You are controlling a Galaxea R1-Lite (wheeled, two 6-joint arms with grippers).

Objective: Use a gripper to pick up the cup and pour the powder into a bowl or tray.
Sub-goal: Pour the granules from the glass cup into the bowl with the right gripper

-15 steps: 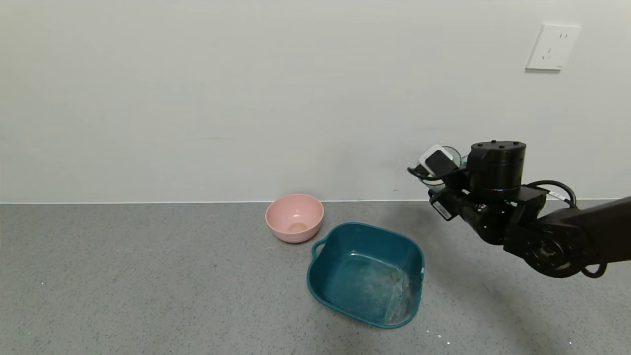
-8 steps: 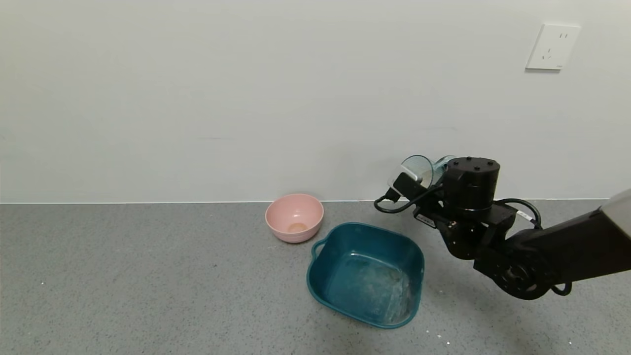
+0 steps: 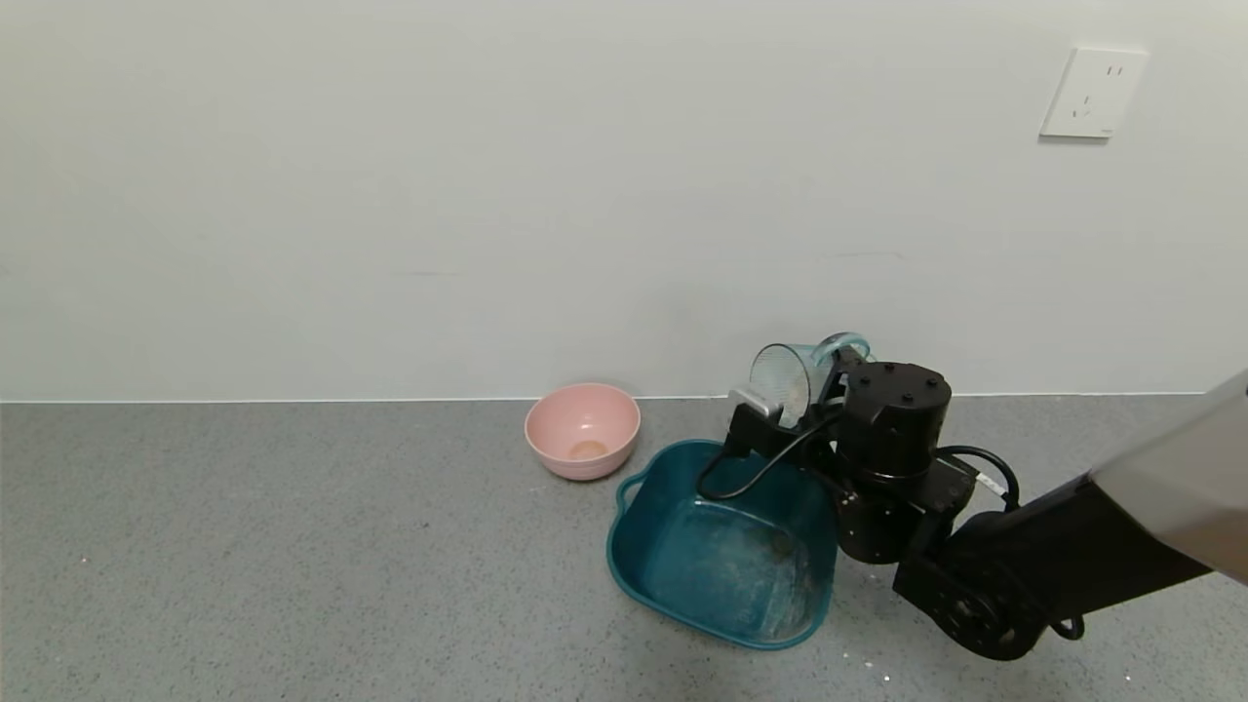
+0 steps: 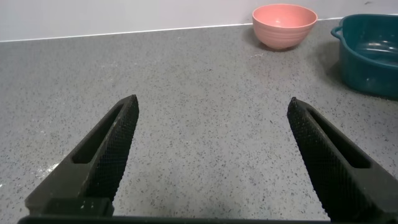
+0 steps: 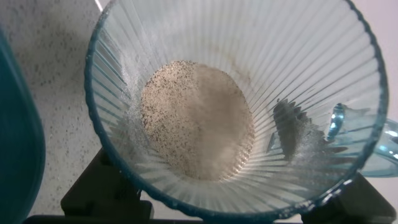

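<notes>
My right gripper (image 3: 795,409) is shut on the pale blue-green ribbed cup (image 3: 785,375) and holds it tipped on its side above the far right rim of the dark teal tub (image 3: 634,546). In the right wrist view the cup (image 5: 298,62) fills the frame, and beige powder (image 5: 196,118) lies at its bottom with some clinging to the ribbed wall. The tub's edge (image 5: 15,149) shows beside the cup. The tub's floor carries pale powder traces (image 3: 780,595). My left gripper (image 4: 211,149) is open and empty, well above the grey floor, far from the tub (image 4: 367,50).
A round pink bowl (image 3: 583,429) stands near the wall, left of the tub; it also shows in the left wrist view (image 4: 284,25). A wall socket (image 3: 1092,93) sits high at right. A few white specks (image 3: 877,671) lie on the floor in front of the tub.
My right arm has moved left and down with the cup, from beside the tub to above its far right rim. The cup has tipped further, its mouth now facing left and down.
</notes>
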